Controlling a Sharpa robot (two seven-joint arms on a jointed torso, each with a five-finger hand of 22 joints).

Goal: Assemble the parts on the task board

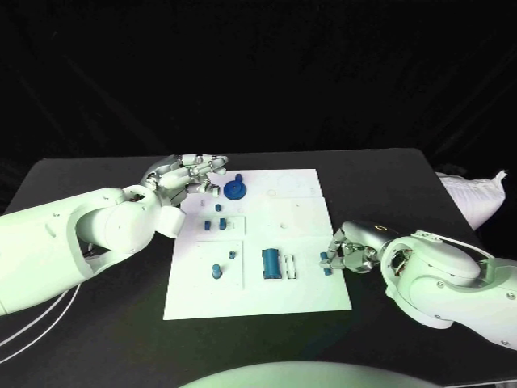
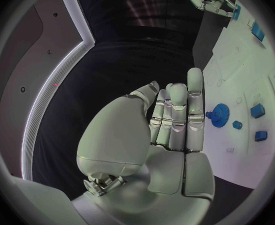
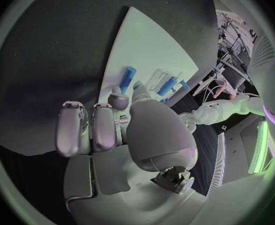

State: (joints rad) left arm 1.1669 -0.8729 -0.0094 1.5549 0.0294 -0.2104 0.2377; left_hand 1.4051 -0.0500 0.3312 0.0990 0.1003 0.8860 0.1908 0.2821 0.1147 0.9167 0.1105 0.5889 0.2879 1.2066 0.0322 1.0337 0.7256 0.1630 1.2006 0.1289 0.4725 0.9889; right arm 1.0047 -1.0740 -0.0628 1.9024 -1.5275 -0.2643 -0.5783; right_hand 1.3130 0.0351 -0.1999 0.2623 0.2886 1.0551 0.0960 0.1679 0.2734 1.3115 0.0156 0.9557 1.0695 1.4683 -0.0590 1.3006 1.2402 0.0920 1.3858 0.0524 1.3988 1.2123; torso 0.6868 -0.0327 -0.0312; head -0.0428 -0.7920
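The white task board [image 1: 293,214] lies mid-table. My left hand [image 1: 189,174] hovers over its far left corner with straight fingers [image 2: 178,120] and an empty palm, just beside a blue gear [image 1: 235,190] [image 2: 220,115]. Small blue parts [image 1: 216,225] [image 2: 257,110] sit close in front of the gear. A blue cylinder [image 1: 271,264] [image 3: 167,86] and a white-and-blue piece [image 1: 292,265] lie in the near half. At the board's right edge my right hand [image 1: 354,250] [image 3: 122,130] is curled, thumb and fingertips pinching one end of a blue peg [image 1: 326,263] [image 3: 127,80] that is held above the board.
Two more small blue parts [image 1: 216,272] sit in the board's near left section. Black table [image 1: 84,182] surrounds the board. White cables [image 1: 20,327] trail at the near left, and a white cloth bundle [image 1: 474,194] lies off the right edge.
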